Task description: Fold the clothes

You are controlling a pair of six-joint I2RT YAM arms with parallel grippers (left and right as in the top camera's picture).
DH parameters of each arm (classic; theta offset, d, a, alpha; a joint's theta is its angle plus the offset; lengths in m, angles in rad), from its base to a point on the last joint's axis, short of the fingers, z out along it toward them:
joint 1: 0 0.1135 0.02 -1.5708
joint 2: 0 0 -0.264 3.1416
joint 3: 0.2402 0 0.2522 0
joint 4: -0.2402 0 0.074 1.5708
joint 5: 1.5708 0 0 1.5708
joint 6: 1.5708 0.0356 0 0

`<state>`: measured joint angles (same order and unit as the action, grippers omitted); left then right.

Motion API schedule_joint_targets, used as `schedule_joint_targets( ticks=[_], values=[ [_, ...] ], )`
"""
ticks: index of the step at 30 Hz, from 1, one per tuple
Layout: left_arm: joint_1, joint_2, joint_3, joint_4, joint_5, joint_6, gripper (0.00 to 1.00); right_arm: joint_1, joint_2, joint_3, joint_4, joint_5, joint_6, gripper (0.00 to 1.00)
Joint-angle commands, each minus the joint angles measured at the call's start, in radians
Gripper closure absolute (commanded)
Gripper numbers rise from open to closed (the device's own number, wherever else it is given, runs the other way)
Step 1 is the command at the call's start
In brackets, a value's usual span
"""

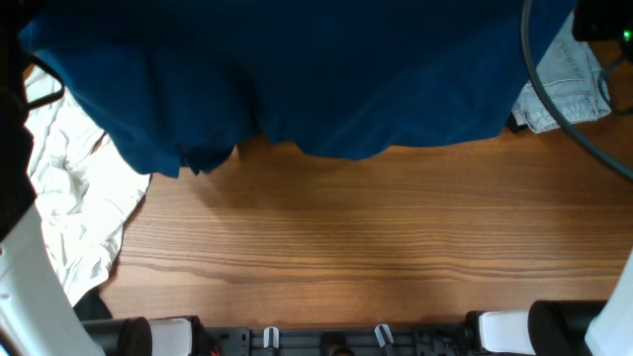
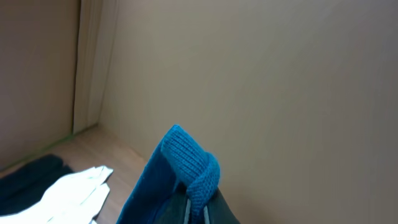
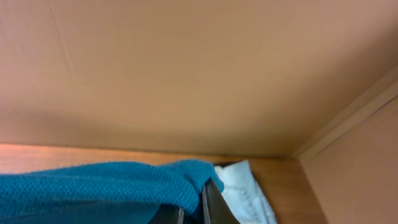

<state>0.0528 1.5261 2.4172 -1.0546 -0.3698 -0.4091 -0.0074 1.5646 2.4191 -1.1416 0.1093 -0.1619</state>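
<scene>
The deep-blue T-shirt (image 1: pixel 316 69) hangs lifted above the table, spread across the whole top of the overhead view with its lower hem loose. In the left wrist view my left gripper (image 2: pixel 198 208) is shut on a bunched ribbed edge of the T-shirt (image 2: pixel 186 162). My right gripper (image 3: pixel 200 208) is likewise shut on a fold of the blue T-shirt (image 3: pixel 112 183). The white shirt (image 1: pixel 79 198) lies crumpled at the table's left edge, and its white cloth (image 2: pixel 74 190) shows below the left gripper. Neither gripper's fingertips show in the overhead view.
Pale blue jeans (image 1: pixel 564 89) lie at the back right, partly under the T-shirt and a black cable (image 1: pixel 554 99); the jeans (image 3: pixel 245 193) show beside the right gripper. Bare wooden tabletop (image 1: pixel 376 227) fills the front. Arm bases (image 1: pixel 495 331) line the front edge. A wall (image 3: pixel 186 74) stands behind.
</scene>
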Motion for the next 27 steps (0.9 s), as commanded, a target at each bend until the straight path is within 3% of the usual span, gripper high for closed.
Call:
schedule_joint_targets(
  ticks=[1, 19, 22, 27],
  values=[
    [0.013, -0.067, 0.006, 0.047, -0.078, 0.040, 0.96, -0.013, -0.062, 0.025, 0.031, 0.093, -0.022, 0.96],
    [0.010, -0.172, 0.006, 0.139, -0.092, 0.065, 0.96, -0.013, -0.119, 0.025, 0.090, 0.097, -0.061, 0.96],
    [0.010, -0.172, 0.006, 0.096, -0.092, 0.051, 0.96, -0.013, -0.115, 0.025, 0.064, 0.095, -0.016, 0.96],
    [0.010, -0.176, 0.006, -0.107, -0.092, -0.052, 0.96, -0.013, -0.110, 0.025, -0.060, 0.084, 0.096, 0.96]
  ],
)
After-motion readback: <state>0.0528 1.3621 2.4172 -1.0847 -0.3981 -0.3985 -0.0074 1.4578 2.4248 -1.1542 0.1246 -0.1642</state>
